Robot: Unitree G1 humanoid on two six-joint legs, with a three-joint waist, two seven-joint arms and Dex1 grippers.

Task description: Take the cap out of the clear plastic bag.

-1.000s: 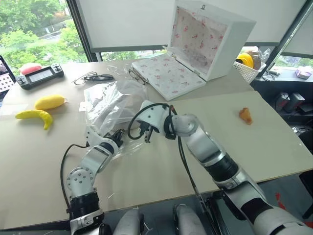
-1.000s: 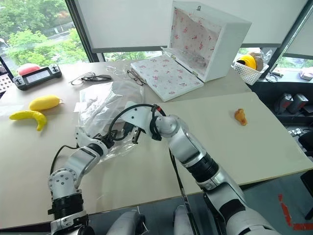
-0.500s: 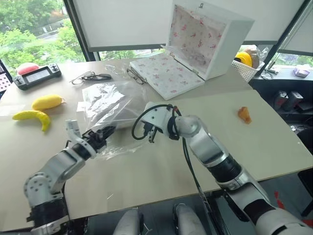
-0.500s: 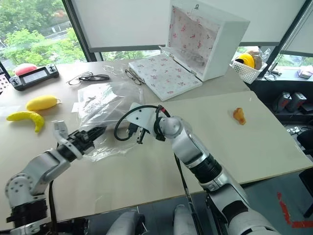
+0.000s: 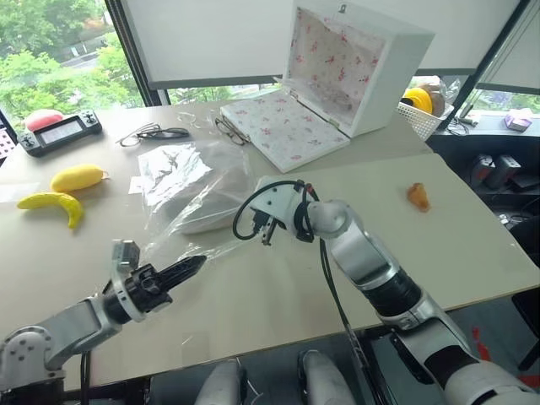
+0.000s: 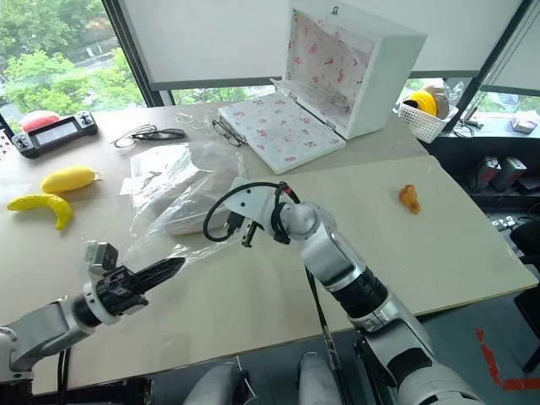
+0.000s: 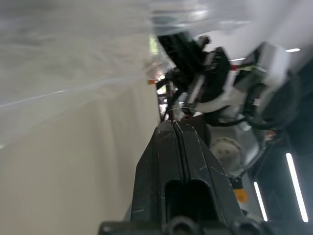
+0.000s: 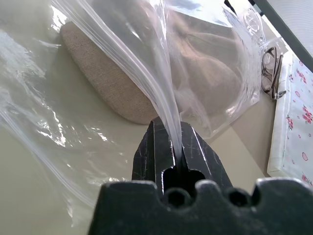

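Note:
The clear plastic bag lies crinkled on the table's left half, and the beige cap rests inside it. My right gripper is shut on a fold of the bag's film at the bag's right edge; in the right wrist view the film runs up from between the fingers, with the cap just beyond. My left gripper hovers near the table's front edge, at the bag's loose near corner. It is shut, and in the left wrist view nothing shows between its fingers.
An open white box with floral lining stands at the back. Two pairs of glasses lie behind the bag. A banana, a yellow fruit and a handheld controller sit far left. A small orange thing lies right.
My left arm has drawn back from the bag toward the table's front edge and swung round, its gripper closing. The right gripper has kept its hold on the film.

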